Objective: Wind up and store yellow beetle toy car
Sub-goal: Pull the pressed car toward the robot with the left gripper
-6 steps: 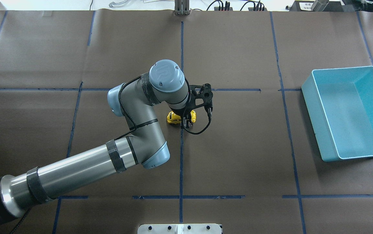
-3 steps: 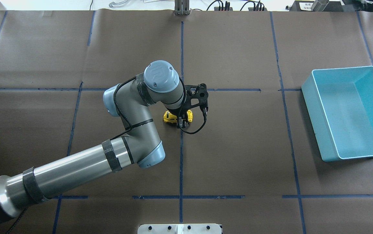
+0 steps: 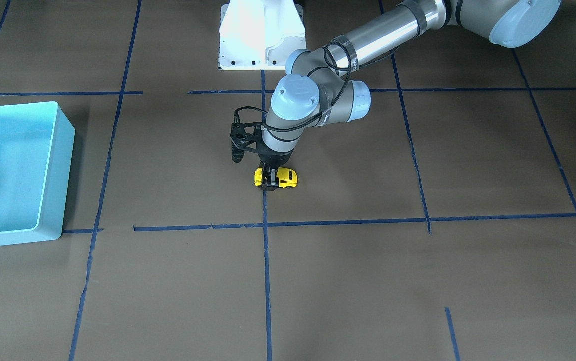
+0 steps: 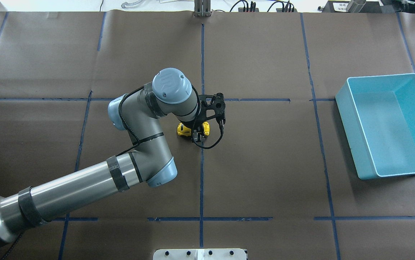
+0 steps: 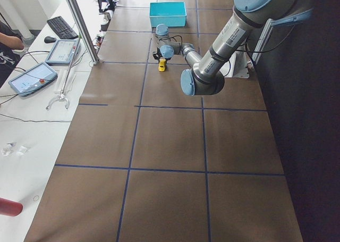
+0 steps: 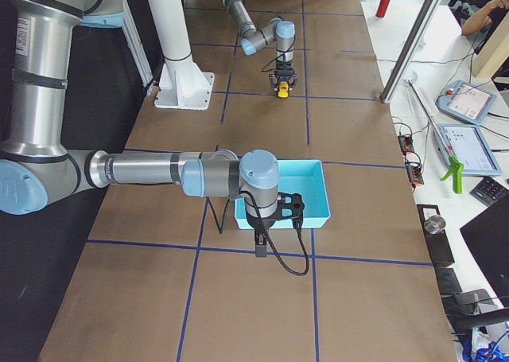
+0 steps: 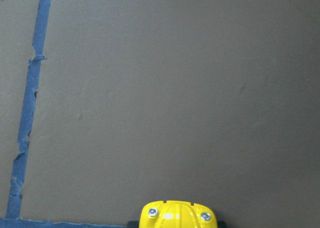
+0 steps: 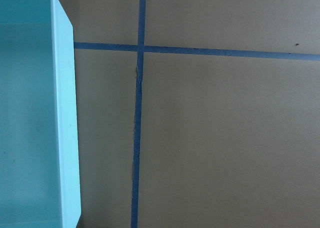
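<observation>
Yellow beetle toy car (image 4: 182, 130), small and rounded, stands wheels down on the brown paper-covered table (image 4: 265, 162) beside the central blue tape line (image 4: 201, 180), well apart from the light-blue rectangular plastic bin (image 4: 349, 137). The left gripper (image 3: 269, 181) is clamped across its middle. Over the last second both slid toward the robot's left, probably the pull-back that winds the spring. Only the exterior right view shows the right gripper (image 6: 260, 249), near the bin, its closure unreadable. The left wrist view shows only the car's end.
</observation>
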